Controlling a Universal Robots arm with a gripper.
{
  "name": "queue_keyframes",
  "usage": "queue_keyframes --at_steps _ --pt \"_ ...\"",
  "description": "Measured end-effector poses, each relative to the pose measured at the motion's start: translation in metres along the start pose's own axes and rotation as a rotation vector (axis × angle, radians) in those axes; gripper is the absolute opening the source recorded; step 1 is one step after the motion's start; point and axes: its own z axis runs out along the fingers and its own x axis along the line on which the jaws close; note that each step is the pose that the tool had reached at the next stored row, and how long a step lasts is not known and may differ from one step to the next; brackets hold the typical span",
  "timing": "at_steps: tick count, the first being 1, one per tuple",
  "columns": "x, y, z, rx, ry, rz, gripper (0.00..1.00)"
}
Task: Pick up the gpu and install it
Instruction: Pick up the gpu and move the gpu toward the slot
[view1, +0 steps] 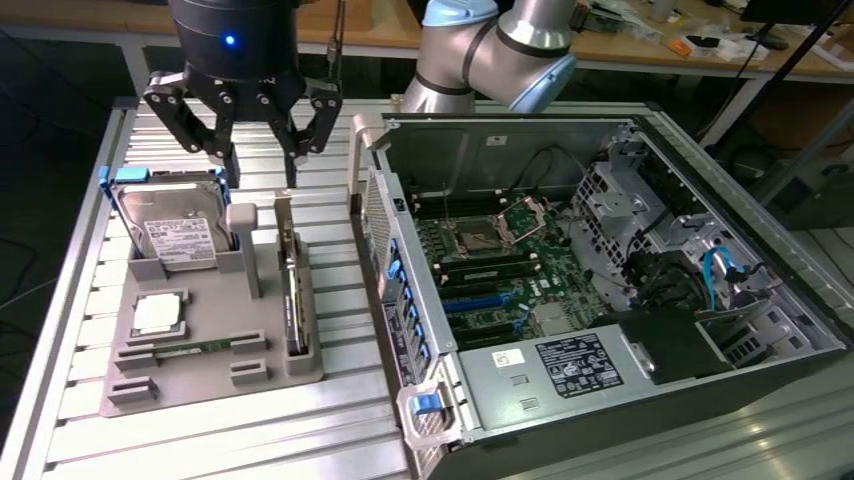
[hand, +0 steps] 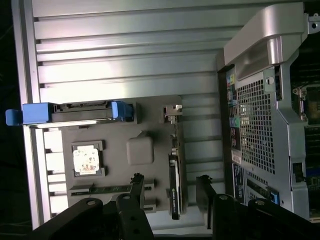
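Gripper (view1: 258, 160) hung above gray holder (view1: 200, 372), over its gpu side. Fingers (view1: 218, 150) spread apart, grasping nothing. Gpu (view1: 294, 300) stood on edge in slot along holder's side nearest open computer case (view1: 400, 200), untouched. Processor chip (view1: 158, 315) lay flat on holder. Holder sat on worktop (view1: 74, 300).
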Motion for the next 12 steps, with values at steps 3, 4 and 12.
queue_keyframes --at_steps 3,4,12 --pt "0.000 -0.0009 0.0056 0.0000 0.0011 -0.003 0.54" --pt "0.000 -0.0012 0.0073 0.0000 0.0022 -0.007 0.54" --pt "0.000 -0.0052 0.0235 -0.0005 0.0104 -0.046 0.54"
